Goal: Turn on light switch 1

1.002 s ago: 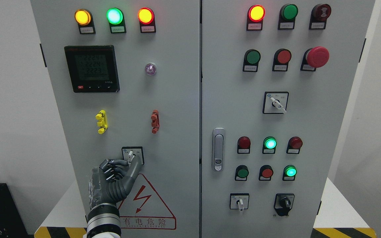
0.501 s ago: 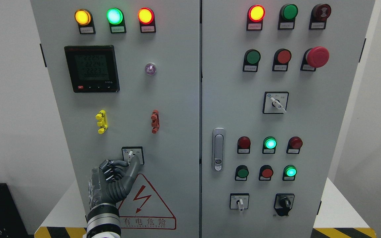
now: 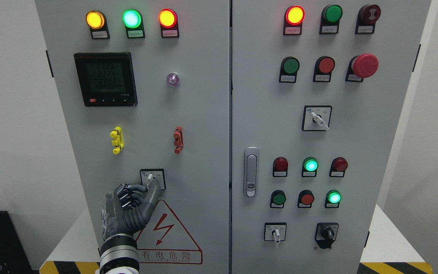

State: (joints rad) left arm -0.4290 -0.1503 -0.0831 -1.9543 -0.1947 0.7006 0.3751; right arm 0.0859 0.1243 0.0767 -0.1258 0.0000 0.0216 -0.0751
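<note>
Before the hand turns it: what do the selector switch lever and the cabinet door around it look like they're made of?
The selector switch lever looks like pale moulded plastic, matte, on a black-framed plate. The cabinet door looks like painted sheet metal: flat, even light grey, with soft reflections. The left hand has dark, rubbery-looking ribbed fingers.

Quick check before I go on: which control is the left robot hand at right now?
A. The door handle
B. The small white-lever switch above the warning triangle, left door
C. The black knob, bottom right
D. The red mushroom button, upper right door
B. The left robot hand has its fingers at the white-lever switch just above the warning triangle on the left door.
</note>
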